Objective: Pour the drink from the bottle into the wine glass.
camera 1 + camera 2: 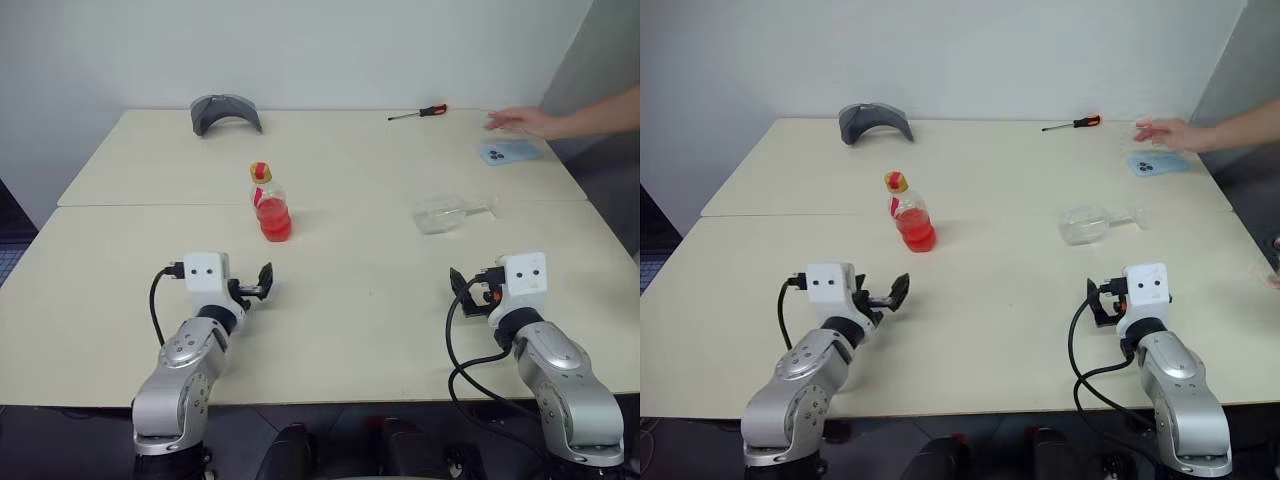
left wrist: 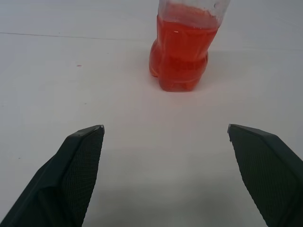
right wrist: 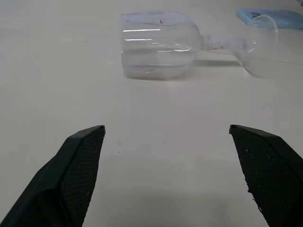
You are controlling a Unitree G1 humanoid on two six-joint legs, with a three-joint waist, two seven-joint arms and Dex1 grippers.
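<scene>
Left gripper (image 1: 262, 281): our two black fingers stand wide apart with nothing between them, low over the table (image 1: 350, 320), aimed at the bottle.
Right gripper (image 1: 462, 290): likewise spread wide and empty, facing the wine glass.
Bottle (image 1: 271, 203): it stands upright ahead of our left gripper and well apart from it, yellow-and-red cap (image 1: 260, 172) screwed on, red drink (image 2: 180, 56) filling the lower body.
Wine glass (image 3: 161, 45): it lies on its side ahead of our right gripper, bowl mouth toward the bottle's side, stem and foot pointing toward the blue phone (image 1: 509, 152); the bowl looks empty.
Step in hand: we judge nothing is poured yet; the glass must stand upright and the cap come off first.
Doing it well: we should take the glass with the right fingers around the bowl, tip it up onto its foot gently, and check that it stands steady; then hold the bottle low on its body.
Risk: the round bowl may roll away under a glancing touch.
Far edge: a person's hand (image 1: 520, 121) rests near the phone; a screwdriver (image 1: 420, 113) and a grey curved piece (image 1: 225, 113) lie beyond.
</scene>
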